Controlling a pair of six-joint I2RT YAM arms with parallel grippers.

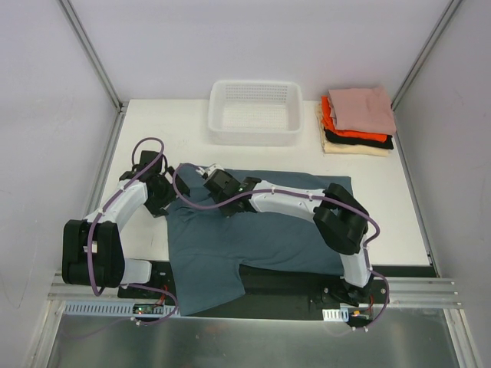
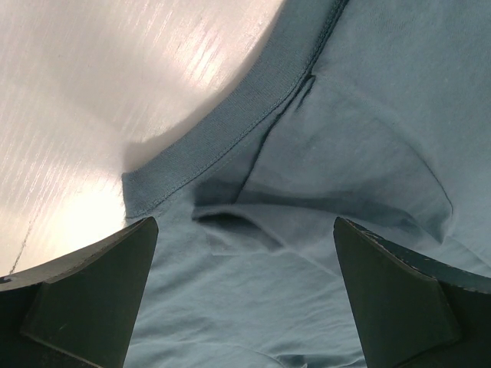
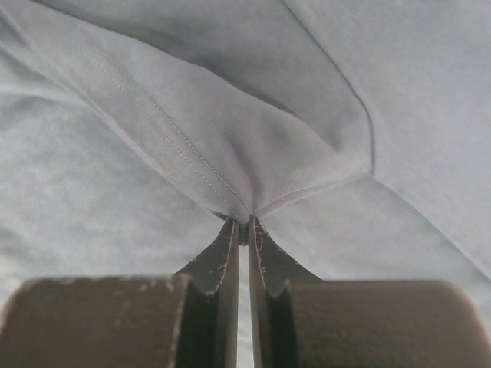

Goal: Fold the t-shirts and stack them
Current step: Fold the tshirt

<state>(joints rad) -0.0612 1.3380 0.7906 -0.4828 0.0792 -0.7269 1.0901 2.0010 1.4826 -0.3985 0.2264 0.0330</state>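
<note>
Slate-blue t-shirt (image 1: 268,234): spread out and rumpled over the near half of the white table (image 1: 399,215), between the two arm bases. Its near-left part runs past the table's front edge and onto the dark mounting strip (image 1: 291,282).

Left gripper (image 2: 245,222): jaws stand wide apart above the shirt's ribbed collar (image 2: 222,149), at the far-left corner of the garment. Bare tabletop shows beyond the neckline. The wrist view does not settle whether the fingertips touch the cloth.

Right gripper (image 3: 243,226): fingers are pressed together on a pinch of the blue cloth, and a stitched fold gathers into a peak at the tips. From overhead it sits well in from the shirt's far edge, just to the right of the other gripper.

Right arm (image 1: 291,201): reaches from its base at the near right, with the white forearm stretched leftward above the shirt.

Folded stack (image 1: 357,130): sits at the far-right corner of the table, well apart from the blue shirt. A dusty-pink tee (image 1: 362,107) lies on top, then an orange-red tee (image 1: 333,123), then a black tee (image 1: 360,141), and a cream tee (image 1: 349,150) is at the bottom.

White mesh basket (image 1: 253,136): stands at the middle of the far edge, just left of the stack and near the shirt's far edge without touching it.
</note>
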